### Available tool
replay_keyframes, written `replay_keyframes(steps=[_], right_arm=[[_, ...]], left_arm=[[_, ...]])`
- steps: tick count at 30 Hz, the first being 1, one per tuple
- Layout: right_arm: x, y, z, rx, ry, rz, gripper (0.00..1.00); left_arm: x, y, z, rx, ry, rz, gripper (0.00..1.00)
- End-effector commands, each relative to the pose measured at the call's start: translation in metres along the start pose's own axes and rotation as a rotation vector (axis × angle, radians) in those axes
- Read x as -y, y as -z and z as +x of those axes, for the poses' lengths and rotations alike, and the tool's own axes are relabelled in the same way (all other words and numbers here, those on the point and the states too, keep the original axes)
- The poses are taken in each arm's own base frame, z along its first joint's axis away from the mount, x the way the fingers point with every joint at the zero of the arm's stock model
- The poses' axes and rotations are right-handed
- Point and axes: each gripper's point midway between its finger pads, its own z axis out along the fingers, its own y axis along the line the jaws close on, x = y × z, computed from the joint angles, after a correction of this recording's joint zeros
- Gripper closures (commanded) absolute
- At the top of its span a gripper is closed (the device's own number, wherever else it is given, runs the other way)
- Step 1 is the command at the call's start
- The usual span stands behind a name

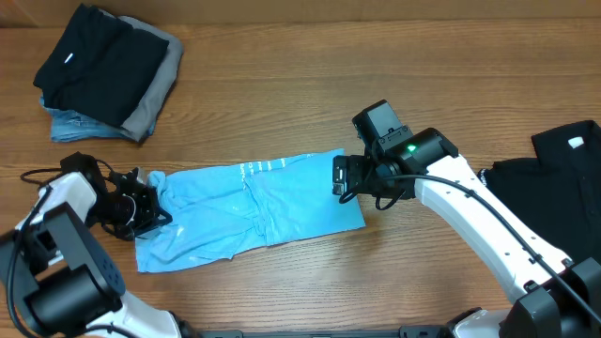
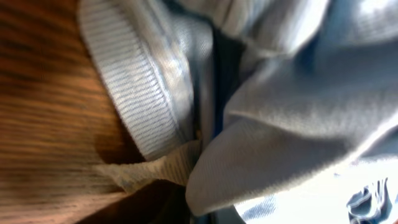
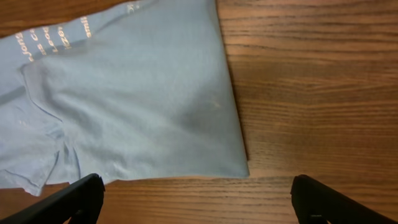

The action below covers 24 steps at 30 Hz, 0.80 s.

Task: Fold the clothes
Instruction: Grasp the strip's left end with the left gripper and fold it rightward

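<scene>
The light blue T-shirt (image 1: pixel 254 202) lies as a long folded strip across the middle of the table, with white lettering near its top edge. My left gripper (image 1: pixel 141 208) is at the strip's bunched left end. In the left wrist view the shirt's ribbed collar (image 2: pixel 134 93) and folds fill the frame and hide the fingers. My right gripper (image 1: pixel 342 177) is open and empty at the shirt's right end. In the right wrist view its fingers (image 3: pixel 199 202) straddle bare wood just below the shirt's corner (image 3: pixel 155 93). A black garment (image 1: pixel 554 178) with a white label lies at the right edge.
A stack of folded clothes (image 1: pixel 108 70) sits at the back left, with a black piece with a white label on top, then grey and denim blue below. The wooden table (image 1: pixel 300 84) shows bare wood behind and in front of the shirt.
</scene>
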Motion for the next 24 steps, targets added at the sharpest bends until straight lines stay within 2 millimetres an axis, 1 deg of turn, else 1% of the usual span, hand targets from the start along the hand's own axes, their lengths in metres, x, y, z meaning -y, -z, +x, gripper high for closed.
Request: replay_keyframes(steps=[1,4,8,11,14,16,18,20,23,24], right_arm=[[0.002,0.005,-0.011,0.032,-0.018,-0.010,0.00],[0.007,0.006,-0.014,0.035,-0.038,-0.006,0.00],[0.015,0.007,-0.018,0.041,-0.062,-0.001,0.00],[0.020,0.008,-0.021,0.046,-0.078,0.002,0.00],[0.023,0.008,-0.025,0.055,-0.090,0.001,0.00],[0.026,0.009,-0.027,0.060,-0.100,0.002,0.00],[0.029,0.009,-0.029,0.063,-0.110,0.003,0.00],[0.033,0.010,-0.031,0.066,-0.122,0.006,0.00],[0.039,0.011,-0.034,0.071,-0.138,0.010,0.00],[0.041,0.011,-0.035,0.072,-0.139,0.011,0.00]], left_arm=[[-0.012,-0.006,0.012,-0.121,0.018,-0.076,0.96],[-0.004,0.023,-0.008,-0.103,0.010,-0.090,0.96],[0.008,0.068,-0.029,-0.067,-0.005,-0.117,0.96],[0.028,0.099,-0.040,-0.033,-0.030,-0.111,0.96],[0.055,0.119,-0.044,-0.010,-0.083,-0.104,0.96],[0.075,0.126,-0.045,0.005,-0.113,-0.103,0.96],[0.098,0.127,-0.042,0.010,-0.159,-0.110,0.96],[0.120,0.122,-0.036,0.002,-0.193,-0.113,0.96],[0.159,0.103,-0.022,-0.039,-0.276,-0.123,0.96],[0.167,0.099,-0.019,-0.046,-0.290,-0.127,0.96]])
